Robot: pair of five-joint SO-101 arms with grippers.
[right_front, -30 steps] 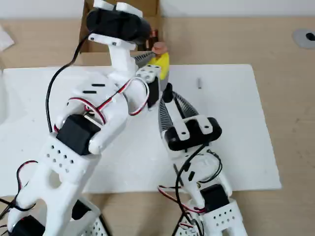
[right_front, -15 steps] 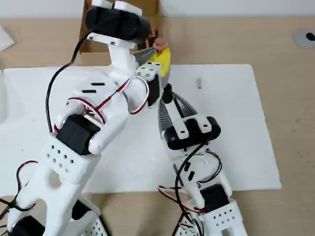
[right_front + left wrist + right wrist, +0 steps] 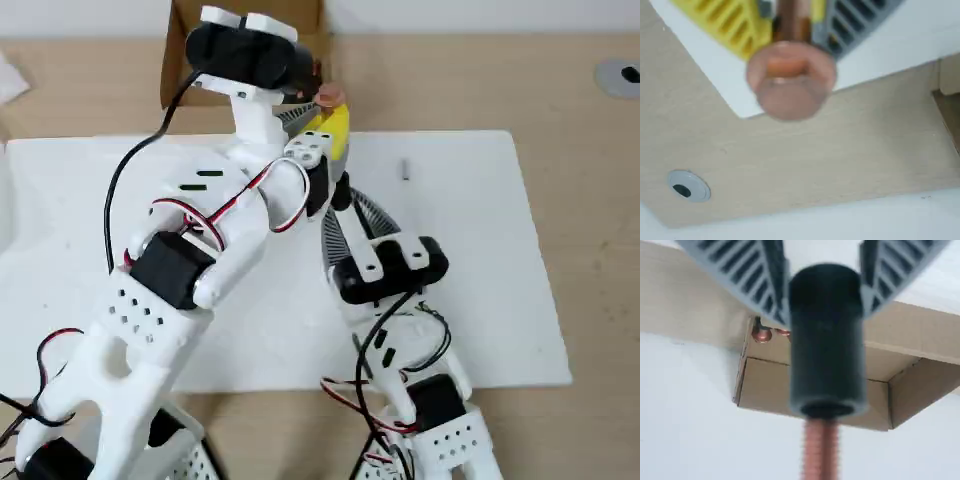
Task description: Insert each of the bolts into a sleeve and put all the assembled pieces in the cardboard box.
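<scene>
My left gripper point(image 3: 326, 126), with one yellow and one grey finger, is shut on a copper bolt point(image 3: 328, 97) beside the cardboard box point(image 3: 178, 72). In the left wrist view the bolt's round head point(image 3: 790, 80) faces the camera, with the left gripper point(image 3: 790, 22) clamped on its shaft. My right gripper point(image 3: 341, 205) is shut on a black sleeve point(image 3: 341, 188) just below the bolt. In the right wrist view the right gripper point(image 3: 825, 277) holds the sleeve point(image 3: 827, 340), and the bolt's threaded shaft point(image 3: 819, 450) sticks out of the sleeve's far end.
A white mat point(image 3: 480, 250) covers the table. A small grey pin point(image 3: 405, 168) lies on it to the right. The open box point(image 3: 815, 385) holds copper pieces point(image 3: 761, 334) at its front right corner. A grey disc point(image 3: 620, 75) sits at the far right.
The left arm has shifted slightly to the right, carrying the bolt with it. The right arm and the sleeve have hardly moved.
</scene>
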